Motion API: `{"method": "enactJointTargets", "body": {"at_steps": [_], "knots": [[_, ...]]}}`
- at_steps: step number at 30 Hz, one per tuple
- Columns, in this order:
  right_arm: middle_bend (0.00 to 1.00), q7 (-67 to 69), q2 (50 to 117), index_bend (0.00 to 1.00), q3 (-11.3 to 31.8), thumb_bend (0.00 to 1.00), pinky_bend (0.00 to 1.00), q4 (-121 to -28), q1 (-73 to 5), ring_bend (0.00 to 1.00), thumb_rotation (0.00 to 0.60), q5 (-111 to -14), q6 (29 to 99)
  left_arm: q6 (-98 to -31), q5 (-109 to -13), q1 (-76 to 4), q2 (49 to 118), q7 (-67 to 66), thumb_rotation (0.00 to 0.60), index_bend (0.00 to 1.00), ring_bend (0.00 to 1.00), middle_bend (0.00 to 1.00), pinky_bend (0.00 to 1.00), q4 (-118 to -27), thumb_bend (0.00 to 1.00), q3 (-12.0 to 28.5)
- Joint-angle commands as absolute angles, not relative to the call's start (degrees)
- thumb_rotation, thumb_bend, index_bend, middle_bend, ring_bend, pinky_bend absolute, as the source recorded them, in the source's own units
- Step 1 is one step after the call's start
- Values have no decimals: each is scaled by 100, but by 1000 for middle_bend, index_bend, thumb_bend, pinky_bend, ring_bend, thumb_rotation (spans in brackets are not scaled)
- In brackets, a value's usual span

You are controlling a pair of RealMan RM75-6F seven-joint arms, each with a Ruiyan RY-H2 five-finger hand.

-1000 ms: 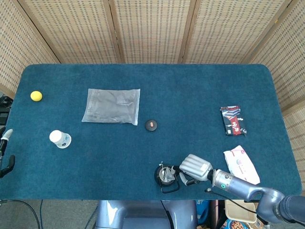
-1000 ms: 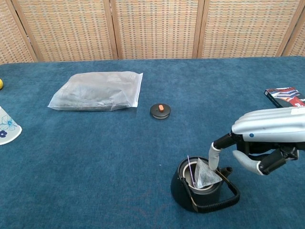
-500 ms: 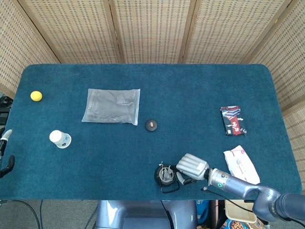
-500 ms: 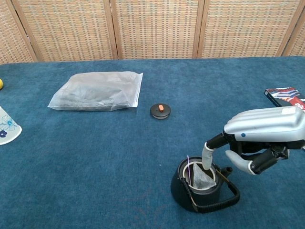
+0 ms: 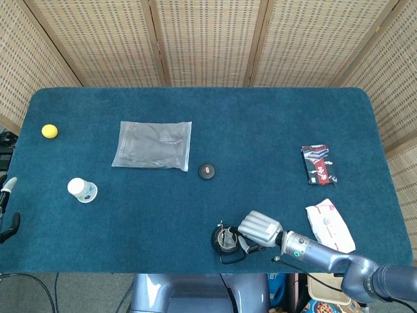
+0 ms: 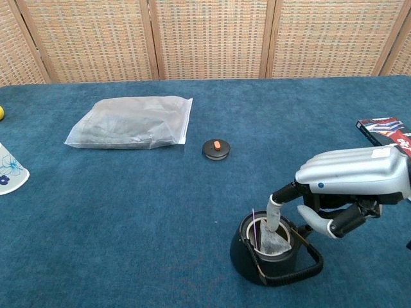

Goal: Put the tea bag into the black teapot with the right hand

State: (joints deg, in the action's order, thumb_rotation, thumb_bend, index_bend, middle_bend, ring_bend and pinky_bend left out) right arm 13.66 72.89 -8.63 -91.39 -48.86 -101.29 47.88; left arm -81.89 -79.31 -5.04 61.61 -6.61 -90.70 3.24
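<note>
The black teapot (image 6: 270, 253) stands open near the table's front edge, also seen from the head view as the teapot (image 5: 226, 240). A pale mesh tea bag (image 6: 274, 241) lies in its mouth, with a thin purple strand beside it. My right hand (image 6: 347, 183) hovers just right of the pot, one finger reaching down into the opening and pressing on the bag; its thumb stays apart below. In the head view the right hand (image 5: 259, 229) sits against the pot. Of my left hand (image 5: 8, 222) only a sliver shows at the left edge.
The teapot's lid (image 6: 216, 148) with an orange knob lies mid-table. A clear plastic bag (image 6: 131, 122) is at the back left, a paper cup (image 5: 81, 190) and a yellow ball (image 5: 49, 131) further left. A red-black packet (image 5: 318, 164) and a white packet (image 5: 330, 223) lie right.
My right hand has shifted left toward the teapot and its finger has dipped lower into the mouth. The tea bag has sunk from leaning on the rim to lying inside.
</note>
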Motion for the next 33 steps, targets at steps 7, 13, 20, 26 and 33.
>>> {"method": "enactJointTargets", "body": {"at_steps": [7,13,20,26,33], "knots": [[1000,1215,7440,338,-847,960,1000,-9007,-4889,1000,275,-10021,4668,-8194,-7923,-491,6163,-632,600,30,0,0,0,-9045,538,322],[1000,1114,7497,338,-881,959,1000,-8982,-4879,1000,274,-9969,4593,-8183,-7926,-493,6171,-612,600,30,0,0,0,-9027,538,320],[1000,1061,7418,338,-897,959,1000,-9101,-4856,1000,273,-9967,4652,-8185,-7930,-494,6183,-598,600,30,0,0,0,-9014,538,324],[1000,1042,7188,338,-846,960,1000,-9318,-4821,1000,274,-9970,4842,-8195,-7940,-490,6187,-583,600,30,0,0,0,-9007,538,324],[994,957,6881,319,-688,960,1000,-9486,-4599,1000,257,-9841,5318,-8214,-7946,-474,6190,-562,600,30,0,0,0,-9003,538,319]]}}
